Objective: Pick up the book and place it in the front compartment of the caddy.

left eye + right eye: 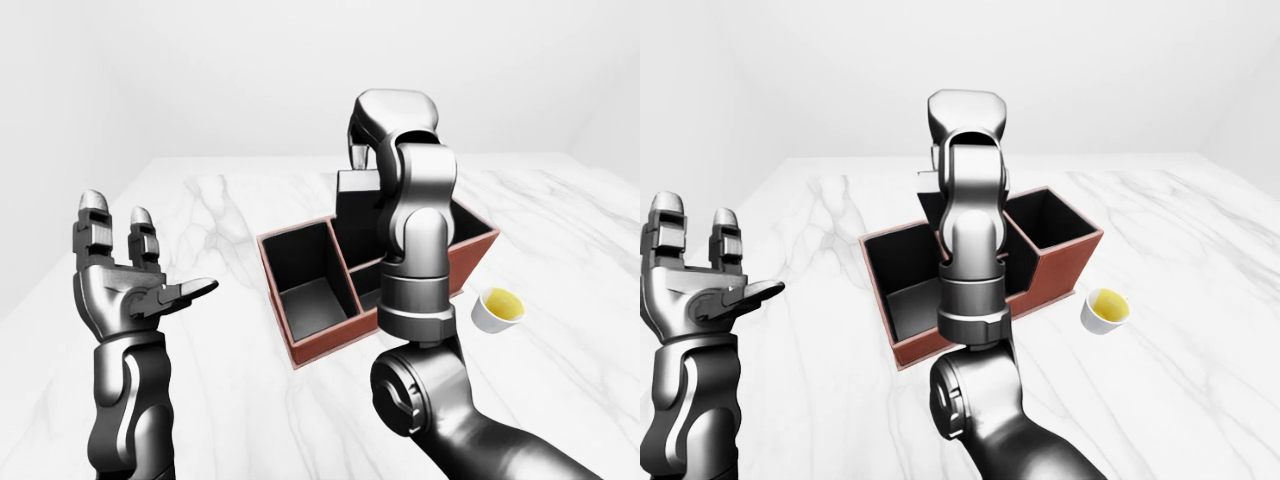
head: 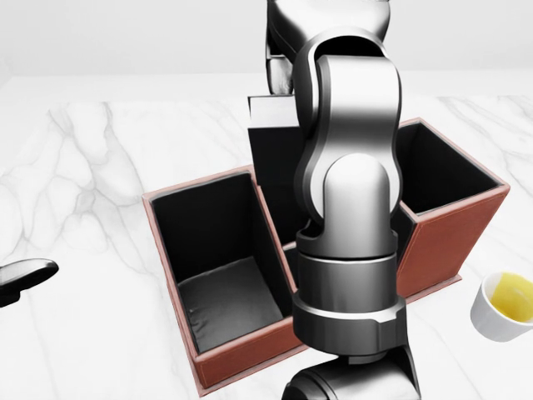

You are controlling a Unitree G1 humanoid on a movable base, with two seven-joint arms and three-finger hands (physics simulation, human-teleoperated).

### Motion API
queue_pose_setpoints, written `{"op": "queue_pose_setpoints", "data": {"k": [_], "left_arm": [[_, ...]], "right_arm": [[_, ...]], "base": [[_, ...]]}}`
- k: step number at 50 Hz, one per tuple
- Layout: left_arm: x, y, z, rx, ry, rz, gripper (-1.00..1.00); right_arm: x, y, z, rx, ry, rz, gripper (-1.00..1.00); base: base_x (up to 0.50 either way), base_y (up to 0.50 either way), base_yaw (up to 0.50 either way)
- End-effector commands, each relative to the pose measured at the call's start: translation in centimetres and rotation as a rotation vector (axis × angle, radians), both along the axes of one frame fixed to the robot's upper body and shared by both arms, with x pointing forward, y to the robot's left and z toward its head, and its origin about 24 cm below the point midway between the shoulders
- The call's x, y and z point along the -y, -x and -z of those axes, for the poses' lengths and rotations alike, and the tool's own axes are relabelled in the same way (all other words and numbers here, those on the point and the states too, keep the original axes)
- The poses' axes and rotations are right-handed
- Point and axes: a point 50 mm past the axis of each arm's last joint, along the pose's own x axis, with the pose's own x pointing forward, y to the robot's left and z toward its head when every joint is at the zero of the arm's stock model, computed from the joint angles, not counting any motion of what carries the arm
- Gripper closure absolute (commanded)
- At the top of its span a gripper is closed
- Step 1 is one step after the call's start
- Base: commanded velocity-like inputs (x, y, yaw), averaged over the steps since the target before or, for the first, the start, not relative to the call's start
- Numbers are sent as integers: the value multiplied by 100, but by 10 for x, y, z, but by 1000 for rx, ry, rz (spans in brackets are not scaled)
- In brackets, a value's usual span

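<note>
The dark flat rectangular book [image 2: 273,142] is upright, held at its top end by the right hand [image 1: 362,150], which sits at the top of the head view mostly behind its own forearm. Fingers look closed on the book's upper edge, though the wrist hides most of the grip. The book's lower end is still above the rust-brown leather caddy with black lining [image 2: 241,367], over the back of the middle section near the divider that bounds the big left compartment.

The right arm [image 2: 348,250] rises from the bottom of the head view, forearm near vertical, blocking the caddy's centre. The left compartment [image 2: 218,275] shows a dark floor with nothing in it; the taller right compartment [image 2: 441,171] is a black well.

The small white cup with yellow liquid [image 2: 504,305] stands on the white marble tabletop [image 2: 92,167], just right of the caddy, apart from it.

The left hand [image 1: 130,285] is raised at the left of the left-eye view, well clear of the caddy, palm up, fingers spread, holding nothing.
</note>
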Motion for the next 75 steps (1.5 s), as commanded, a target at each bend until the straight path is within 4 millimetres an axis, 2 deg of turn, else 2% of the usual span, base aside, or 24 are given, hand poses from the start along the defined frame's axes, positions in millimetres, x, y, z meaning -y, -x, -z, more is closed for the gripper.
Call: {"op": "queue_pose_setpoints", "data": {"k": [1,7,30,54,70,75], "left_arm": [[1,0,1,-3,-1,2,-100],[1,2,-1,4,-2,0,-100],[2,-3,4,-19,-4,8,-100],[3,-1,3,-14,-6,9,-100],[3,0,2,-9,-6,9,-100],[3,-1,4,-15,-6,10,-100]], "right_arm": [[1,-1,0,-2,1,-4,100],[3,-2,-2,-3,-5,-3,100],[21,-7,12,-48,-35,43,100],[26,-8,13,-39,-49,54,100],[-1,-9,4,13,183,-163,100],[-3,-7,10,6,208,-186,100]], "base": [[0,0,0],[0,0,0],[0,0,0],[0,0,0],[0,0,0],[0,0,0]]}}
